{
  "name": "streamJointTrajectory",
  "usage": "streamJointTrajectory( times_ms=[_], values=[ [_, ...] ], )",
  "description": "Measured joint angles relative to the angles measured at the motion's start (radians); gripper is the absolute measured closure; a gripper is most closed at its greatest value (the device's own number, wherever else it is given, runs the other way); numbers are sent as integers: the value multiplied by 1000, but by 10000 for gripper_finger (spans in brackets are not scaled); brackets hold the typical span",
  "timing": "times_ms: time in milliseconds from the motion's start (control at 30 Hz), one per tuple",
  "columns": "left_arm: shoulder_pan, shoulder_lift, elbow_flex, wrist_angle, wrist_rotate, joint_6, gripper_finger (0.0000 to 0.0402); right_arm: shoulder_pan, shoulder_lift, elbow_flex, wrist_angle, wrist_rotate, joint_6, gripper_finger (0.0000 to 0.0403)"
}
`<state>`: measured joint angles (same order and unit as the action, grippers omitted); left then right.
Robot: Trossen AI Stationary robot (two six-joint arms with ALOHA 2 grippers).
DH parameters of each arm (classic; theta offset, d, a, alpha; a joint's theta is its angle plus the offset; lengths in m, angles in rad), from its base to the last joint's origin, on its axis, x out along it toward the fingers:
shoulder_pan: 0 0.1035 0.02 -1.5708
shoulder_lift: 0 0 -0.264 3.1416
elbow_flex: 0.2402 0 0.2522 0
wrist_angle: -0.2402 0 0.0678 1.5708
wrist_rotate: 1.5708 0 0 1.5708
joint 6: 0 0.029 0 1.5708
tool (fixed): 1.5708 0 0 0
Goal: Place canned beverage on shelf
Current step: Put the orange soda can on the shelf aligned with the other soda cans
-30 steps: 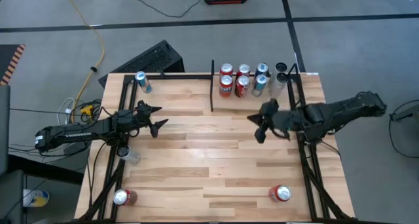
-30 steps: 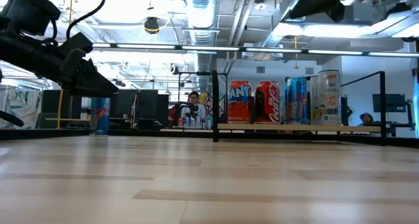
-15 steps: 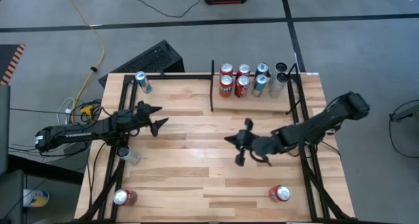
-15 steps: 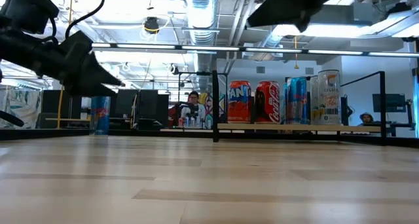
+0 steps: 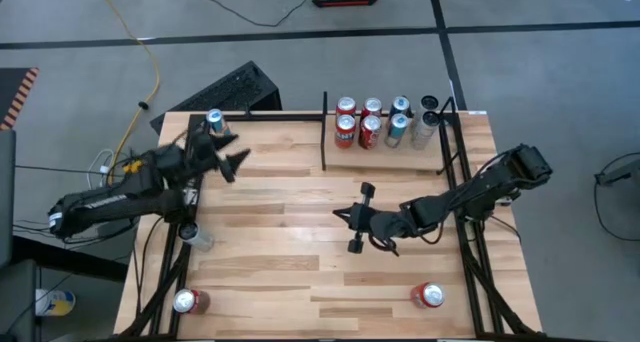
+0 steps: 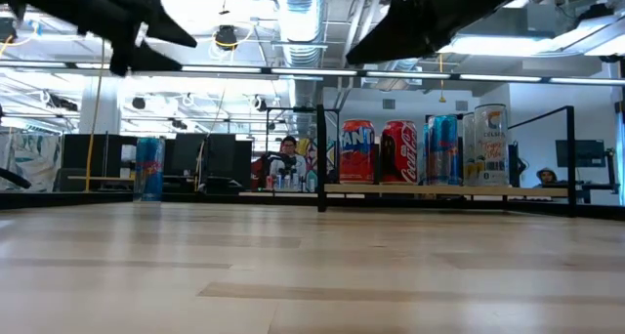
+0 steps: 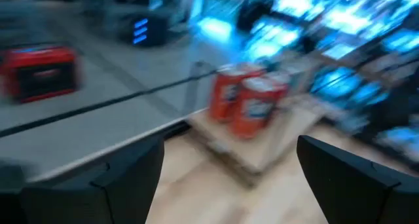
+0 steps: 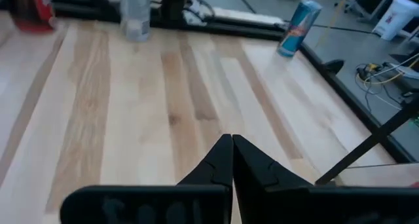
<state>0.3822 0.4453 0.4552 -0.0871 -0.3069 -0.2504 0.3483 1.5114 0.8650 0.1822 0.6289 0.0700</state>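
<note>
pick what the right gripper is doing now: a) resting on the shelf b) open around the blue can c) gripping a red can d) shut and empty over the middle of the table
d: the right gripper hangs over the bare middle of the table, and the right wrist view shows its fingers pressed together with nothing between them.

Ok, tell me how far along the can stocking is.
Done: eight cans already stand in the shelf bay at the table's far right. In hand: nothing; the left gripper is open and empty near the blue can at the far left corner, and the right gripper is shut and empty over mid-table. Left: that blue can, two red cans at the near edge, and a clear one.
</note>
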Motion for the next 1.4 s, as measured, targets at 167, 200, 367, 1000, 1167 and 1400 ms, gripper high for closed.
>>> streamJointTrajectory(
  times_ms=[167,200,367,1000,1167,1400],
  values=[
    [99,242,378,-436,-5,32,68,-10,0,-7,-2,0,-16,372],
    [114,292,449,-538,25,33,68,-10,0,-7,0,0,-18,373],
    [114,495,706,-969,235,48,68,-10,-1,-7,-16,-1,-42,375],
    [-746,530,732,-870,304,-216,68,-16,-1,-7,-70,-1,-11,372],
    [-907,549,727,-783,42,-34,68,-9,-30,11,-154,-23,154,375],
    [-919,499,484,-412,-53,341,68,52,-139,342,-882,-224,671,378]
  ],
)
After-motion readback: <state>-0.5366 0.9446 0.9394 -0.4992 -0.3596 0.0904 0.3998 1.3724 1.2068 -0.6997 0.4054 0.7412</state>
